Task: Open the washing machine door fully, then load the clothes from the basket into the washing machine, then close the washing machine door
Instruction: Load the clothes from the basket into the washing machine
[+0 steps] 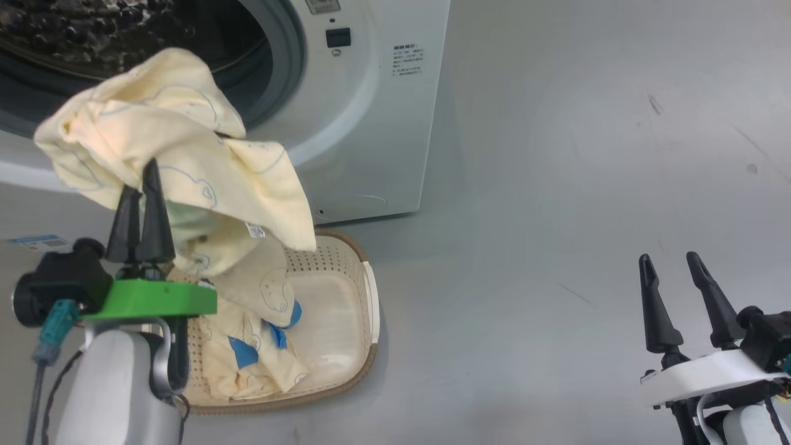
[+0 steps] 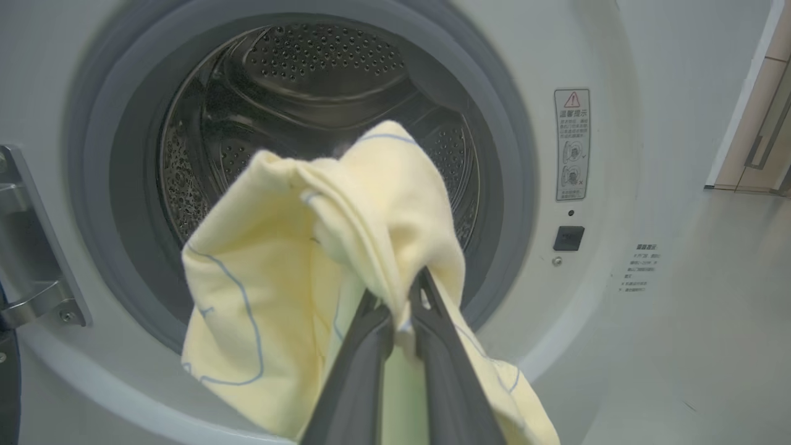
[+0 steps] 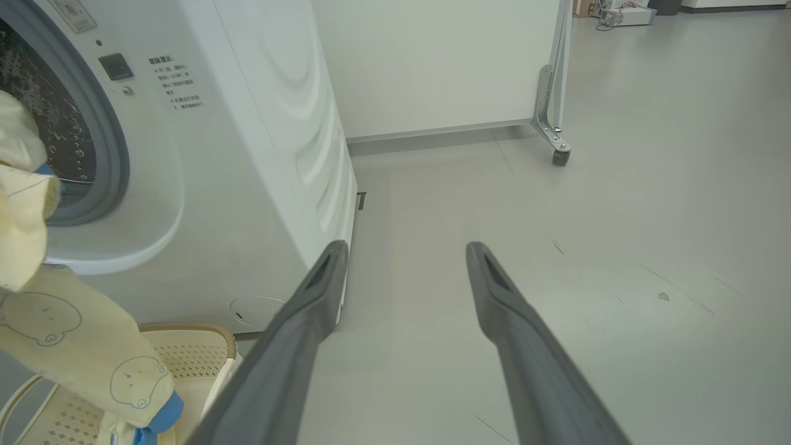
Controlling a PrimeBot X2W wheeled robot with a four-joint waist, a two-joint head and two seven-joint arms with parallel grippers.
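My left gripper [image 1: 141, 179] [image 2: 398, 287] is shut on a pale yellow garment [image 1: 185, 142] [image 2: 278, 296] of the clothes, held up in front of the washing machine's [image 1: 371, 93] open steel drum [image 2: 309, 80]. The garment's lower end trails down towards the basket [image 1: 364, 346] [image 3: 204, 346], where more yellow and blue clothes [image 1: 253, 352] lie. The washing machine door is out of view, apart from its metal hinge [image 2: 25, 259] left of the opening. Far to the right above the floor, my right gripper [image 1: 667, 256] [image 3: 406, 247] is open with nothing in it.
The basket stands on the grey floor right against the washer's front. A white panel on a caster [image 3: 560, 156] stands behind the machine's right side. A doorway [image 2: 760, 142] lies further to the right.
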